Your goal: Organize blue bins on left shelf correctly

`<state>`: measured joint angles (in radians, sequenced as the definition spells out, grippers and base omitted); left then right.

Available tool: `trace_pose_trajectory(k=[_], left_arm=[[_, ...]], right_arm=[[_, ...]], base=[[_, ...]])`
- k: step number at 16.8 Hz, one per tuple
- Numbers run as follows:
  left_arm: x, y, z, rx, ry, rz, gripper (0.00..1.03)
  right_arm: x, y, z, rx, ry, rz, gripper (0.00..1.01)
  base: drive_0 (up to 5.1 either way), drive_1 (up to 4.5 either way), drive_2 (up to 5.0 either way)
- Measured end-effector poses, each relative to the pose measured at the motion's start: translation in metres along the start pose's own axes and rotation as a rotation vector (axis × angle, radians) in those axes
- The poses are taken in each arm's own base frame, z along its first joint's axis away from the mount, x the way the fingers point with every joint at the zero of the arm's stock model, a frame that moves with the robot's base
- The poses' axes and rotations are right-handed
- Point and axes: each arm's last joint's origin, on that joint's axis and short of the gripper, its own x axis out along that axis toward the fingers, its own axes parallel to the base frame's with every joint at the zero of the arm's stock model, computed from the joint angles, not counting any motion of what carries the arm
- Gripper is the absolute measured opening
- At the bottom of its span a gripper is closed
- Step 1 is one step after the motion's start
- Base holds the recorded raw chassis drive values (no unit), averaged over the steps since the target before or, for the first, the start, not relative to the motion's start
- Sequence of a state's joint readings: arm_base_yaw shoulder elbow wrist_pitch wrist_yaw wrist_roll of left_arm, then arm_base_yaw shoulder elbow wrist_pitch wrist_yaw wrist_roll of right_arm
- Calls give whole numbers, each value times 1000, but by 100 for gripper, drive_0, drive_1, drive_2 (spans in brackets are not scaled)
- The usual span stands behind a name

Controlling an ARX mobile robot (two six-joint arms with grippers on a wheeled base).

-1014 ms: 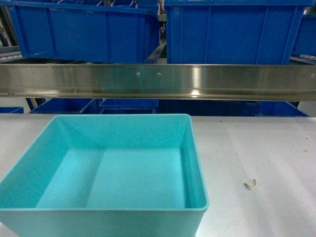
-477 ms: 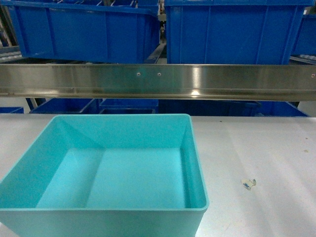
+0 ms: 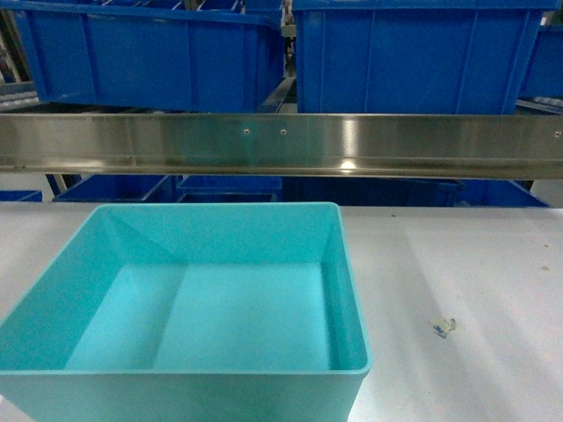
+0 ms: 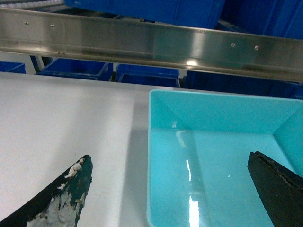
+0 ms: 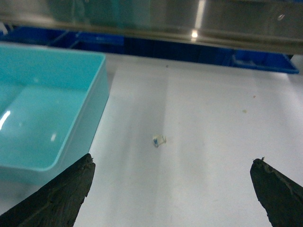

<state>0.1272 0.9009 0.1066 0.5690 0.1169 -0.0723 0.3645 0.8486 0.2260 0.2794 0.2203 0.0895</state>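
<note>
The light turquoise blue bin (image 3: 189, 308) stands empty on a white surface, just in front of the left shelf's shiny steel beam (image 3: 281, 145). In the left wrist view my left gripper (image 4: 169, 160) is open, one finger over the white surface and the other over the bin's inside (image 4: 222, 165), so the bin's left wall lies between them. My right gripper (image 5: 173, 161) is open over bare white surface to the right of the bin (image 5: 42, 113), holding nothing. Neither gripper shows in the head view.
Royal-blue bins (image 3: 149, 53) (image 3: 413, 57) sit on the tier above the beam, and more (image 3: 229, 186) show below it. A small scrap (image 3: 442, 327) lies on the white surface (image 3: 457, 264) right of the turquoise bin; the same scrap (image 5: 159, 140) lies ahead of my right fingers.
</note>
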Motion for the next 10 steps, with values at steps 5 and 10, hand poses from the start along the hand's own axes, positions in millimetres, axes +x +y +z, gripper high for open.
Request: trace_pose_trajectory(k=[5, 10], left_arm=[[23, -5, -2, 8, 94, 3, 98], [46, -7, 5, 32, 97, 29, 98]], right_arm=[[27, 24, 12, -24, 130, 50, 98], [56, 28, 14, -24, 195, 45, 98]], base=[[0, 0, 0], [0, 0, 0]])
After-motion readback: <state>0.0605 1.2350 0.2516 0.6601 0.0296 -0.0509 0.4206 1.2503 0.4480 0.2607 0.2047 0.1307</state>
